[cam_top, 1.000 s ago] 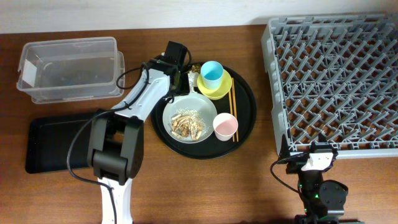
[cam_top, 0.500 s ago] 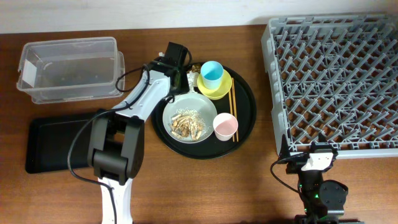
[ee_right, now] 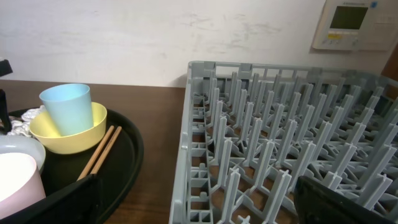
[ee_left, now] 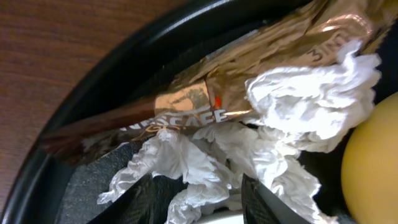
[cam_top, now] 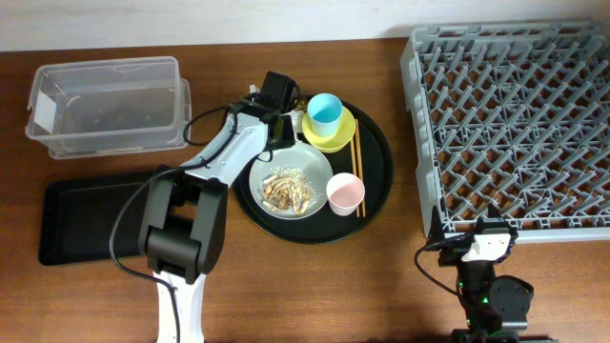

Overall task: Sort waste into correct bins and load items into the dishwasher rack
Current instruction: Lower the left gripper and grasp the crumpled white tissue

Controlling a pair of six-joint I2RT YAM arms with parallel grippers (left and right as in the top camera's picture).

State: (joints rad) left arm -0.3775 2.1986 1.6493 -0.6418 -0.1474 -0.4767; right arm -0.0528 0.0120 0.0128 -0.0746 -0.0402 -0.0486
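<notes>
In the left wrist view, crumpled white paper [ee_left: 292, 106] and a gold-brown wrapper [ee_left: 205, 93] lie on the round black tray beside the yellow bowl [ee_left: 373, 162]. My left gripper [ee_left: 202, 202] is open, its fingers either side of a fold of the paper. Overhead, it [cam_top: 284, 124] is at the tray's far left. A blue cup [cam_top: 324, 112] stands in the yellow bowl [cam_top: 335, 138]. Food scraps [cam_top: 286, 191] lie on the grey plate [cam_top: 307, 157], next to the pink cup [cam_top: 345, 192]. My right gripper [ee_right: 199, 208] is open and empty by the rack [cam_top: 515, 114].
The round black tray [cam_top: 379, 171] also holds wooden chopsticks [cam_top: 355, 176]. A clear tub [cam_top: 105, 105] stands at the far left, with a shallow black rectangular tray [cam_top: 81, 219] in front of it. The right arm's base [cam_top: 488, 286] is at the front right.
My left gripper has shifted a little to the right and nearer, further over the tray's rim towards the paper and wrapper. The right arm has not moved.
</notes>
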